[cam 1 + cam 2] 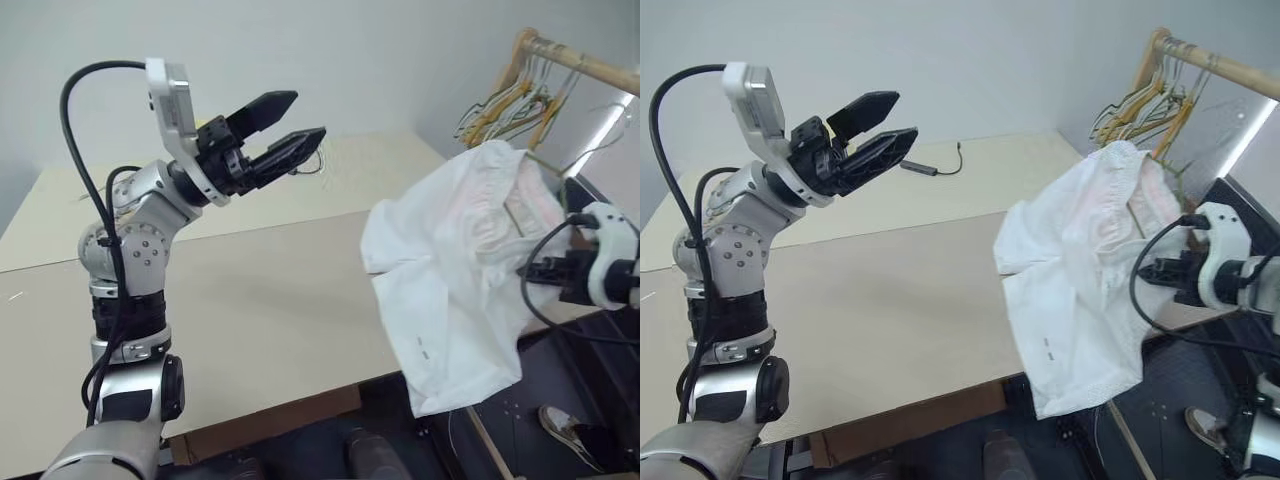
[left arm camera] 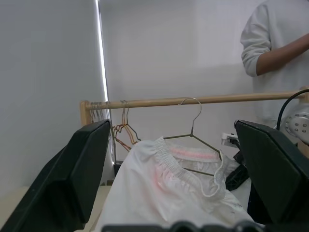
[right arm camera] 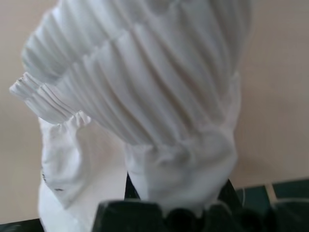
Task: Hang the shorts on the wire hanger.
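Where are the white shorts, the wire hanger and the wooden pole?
shorts [image 1: 450,260]: left eye view, middle of the fabric.
wire hanger [image 2: 194,107]: left wrist view, its hook.
wooden pole [image 2: 154,102]: left wrist view, bare stretch of it.

The table [image 1: 250,300] lies ahead, spanning left and centre. The left gripper [image 1: 290,133] hangs raised above the table's left-centre, well apart from the shorts [image 1: 450,270], which hang off the table's right edge, their lower part draping below it. The right gripper [image 1: 540,272] sits at the right side of the shorts, in the fabric. Behind the shorts on the right runs a rail [image 2: 193,101]; the wire hanger [image 2: 195,130] hooks on it just behind the waistband. Bunched hangers [image 1: 505,105] hang further along the rail. A person [image 2: 280,48] stands behind the rail.
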`<move>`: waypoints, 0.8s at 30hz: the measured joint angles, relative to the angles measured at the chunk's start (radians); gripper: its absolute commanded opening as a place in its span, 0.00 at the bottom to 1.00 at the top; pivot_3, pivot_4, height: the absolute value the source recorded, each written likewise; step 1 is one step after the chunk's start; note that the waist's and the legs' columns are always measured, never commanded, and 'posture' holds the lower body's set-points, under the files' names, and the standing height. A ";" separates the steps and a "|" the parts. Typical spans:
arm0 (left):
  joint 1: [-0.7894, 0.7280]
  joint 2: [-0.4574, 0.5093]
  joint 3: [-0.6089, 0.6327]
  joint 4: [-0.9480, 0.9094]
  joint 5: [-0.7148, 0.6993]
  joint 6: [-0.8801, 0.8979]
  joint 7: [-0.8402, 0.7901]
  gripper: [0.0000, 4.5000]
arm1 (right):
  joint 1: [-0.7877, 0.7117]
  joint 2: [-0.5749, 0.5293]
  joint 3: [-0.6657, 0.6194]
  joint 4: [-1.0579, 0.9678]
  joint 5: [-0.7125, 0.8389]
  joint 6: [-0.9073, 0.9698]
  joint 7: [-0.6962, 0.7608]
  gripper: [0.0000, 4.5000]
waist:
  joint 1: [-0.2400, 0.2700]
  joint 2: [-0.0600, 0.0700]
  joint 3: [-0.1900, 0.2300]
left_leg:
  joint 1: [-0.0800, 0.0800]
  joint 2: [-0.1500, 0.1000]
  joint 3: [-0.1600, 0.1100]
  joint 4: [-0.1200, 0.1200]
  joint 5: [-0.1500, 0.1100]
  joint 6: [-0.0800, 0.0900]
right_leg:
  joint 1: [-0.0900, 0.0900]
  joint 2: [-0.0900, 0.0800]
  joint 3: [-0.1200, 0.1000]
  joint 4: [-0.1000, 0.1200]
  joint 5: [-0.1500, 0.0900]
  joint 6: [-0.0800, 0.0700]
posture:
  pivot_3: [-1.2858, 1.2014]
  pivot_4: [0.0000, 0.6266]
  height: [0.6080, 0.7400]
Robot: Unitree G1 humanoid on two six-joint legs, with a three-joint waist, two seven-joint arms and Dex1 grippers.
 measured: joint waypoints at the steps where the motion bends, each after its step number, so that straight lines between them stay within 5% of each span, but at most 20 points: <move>1: 0.000 0.003 0.000 0.000 -0.001 0.000 0.000 0.99 | 0.000 -0.016 -0.001 0.013 0.023 0.000 -0.013 0.00 | -0.008 0.000 0.000 | 0.004 0.000 0.000 -0.002 0.000 0.000 | 0.004 0.000 0.000 -0.003 -0.001 0.002 | 0.39 0.05 1.00; 4: 0.000 0.010 -0.001 0.015 0.000 -0.002 -0.003 0.99 | -0.002 -0.061 -0.002 0.089 0.074 0.000 -0.075 0.00 | -0.030 0.000 0.000 | 0.014 0.000 0.000 -0.005 -0.001 0.000 | 0.017 0.000 -0.001 -0.011 -0.003 0.006 | 0.40 0.05 1.00; 13: -0.009 0.026 -0.004 0.046 0.001 -0.012 -0.022 0.99 | -0.055 -0.093 -0.002 0.248 0.155 0.000 -0.227 0.00 | -0.056 0.000 0.000 | 0.015 0.000 0.001 -0.007 -0.001 0.002 | 0.018 0.000 0.001 -0.013 -0.003 0.007 | 0.40 0.05 1.00; 24: -0.055 0.020 -0.007 0.061 -0.056 0.028 -0.030 0.99 | -0.395 -0.050 -0.111 0.555 -0.111 -0.012 -0.553 0.00 | -0.057 0.002 0.001 | 0.015 -0.001 0.003 -0.013 -0.002 0.002 | 0.016 0.000 0.004 -0.018 -0.002 0.008 | 0.40 0.04 1.00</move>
